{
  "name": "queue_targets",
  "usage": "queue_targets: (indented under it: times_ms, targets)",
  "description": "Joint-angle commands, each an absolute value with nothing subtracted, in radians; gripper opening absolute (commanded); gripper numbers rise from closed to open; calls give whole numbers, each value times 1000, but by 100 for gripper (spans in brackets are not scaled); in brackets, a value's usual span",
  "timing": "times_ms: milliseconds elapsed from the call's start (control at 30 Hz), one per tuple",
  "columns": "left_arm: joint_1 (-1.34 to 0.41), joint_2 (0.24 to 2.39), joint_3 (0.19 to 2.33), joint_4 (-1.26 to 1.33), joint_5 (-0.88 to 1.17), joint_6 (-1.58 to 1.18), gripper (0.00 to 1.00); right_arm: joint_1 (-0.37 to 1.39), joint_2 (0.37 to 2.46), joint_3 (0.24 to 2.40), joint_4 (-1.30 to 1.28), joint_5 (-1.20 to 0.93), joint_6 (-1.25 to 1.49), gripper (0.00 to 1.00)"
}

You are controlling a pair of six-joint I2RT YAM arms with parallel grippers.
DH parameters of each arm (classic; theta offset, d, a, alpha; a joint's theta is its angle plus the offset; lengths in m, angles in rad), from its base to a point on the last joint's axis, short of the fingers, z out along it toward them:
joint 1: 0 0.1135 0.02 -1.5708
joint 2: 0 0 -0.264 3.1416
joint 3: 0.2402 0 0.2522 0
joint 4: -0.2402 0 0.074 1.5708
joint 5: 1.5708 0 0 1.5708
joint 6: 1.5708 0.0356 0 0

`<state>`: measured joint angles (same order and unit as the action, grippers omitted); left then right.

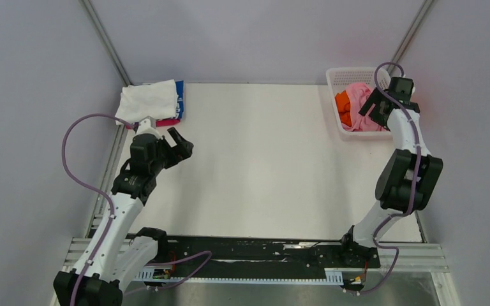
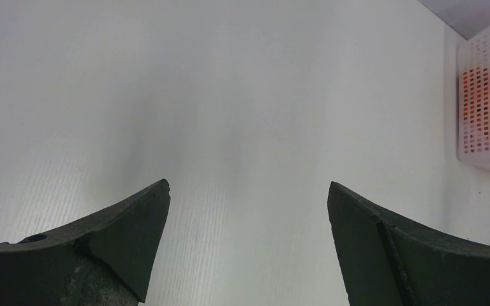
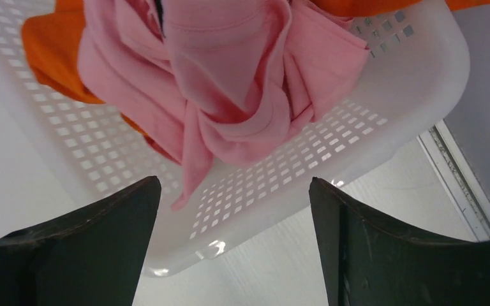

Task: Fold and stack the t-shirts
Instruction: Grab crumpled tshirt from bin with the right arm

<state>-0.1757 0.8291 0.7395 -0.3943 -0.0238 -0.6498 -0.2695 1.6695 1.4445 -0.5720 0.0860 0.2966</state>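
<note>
A crumpled light pink t-shirt (image 3: pixel 230 76) lies in the white lattice basket (image 3: pixel 389 108) on top of an orange t-shirt (image 3: pixel 51 51). My right gripper (image 3: pixel 235 191) hovers open over the basket's near edge, just short of the pink cloth, with nothing between its fingers. From above, the pink t-shirt (image 1: pixel 362 102) and the orange one (image 1: pixel 342 102) fill the basket (image 1: pixel 341 75), with the right gripper (image 1: pixel 370 107) at its right side. A folded stack sits at the far left: a white t-shirt (image 1: pixel 145 99) over a blue one (image 1: pixel 179 91) and a magenta one (image 1: pixel 169 121). My left gripper (image 1: pixel 184 145) is open, just in front of that stack.
The left gripper (image 2: pixel 249 191) looks across bare white table (image 2: pixel 242 95) toward the basket (image 2: pixel 485 95) at the far right. Grey walls and metal frame posts close in the table. The arm bases and a black rail (image 1: pixel 255 252) run along the near edge.
</note>
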Motion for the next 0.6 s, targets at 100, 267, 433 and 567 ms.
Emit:
queue_targets:
  times_ms: [100,267,433,567]
  targets:
    - [-178,838,714,-338,-34,-673,100,-290,1911,1665,-652,77,142,76]
    - [-178,867,724,-336,-51,-665,100,-289,1997,1702,-649,88,120,61]
    - [-178,898,726,-324,-58,-658,100,-289,2046,1723,-609,114,133,46]
    - [-178,908,728,-328,-56,-658,100,-290,2024,1711,-589,122,163,11]
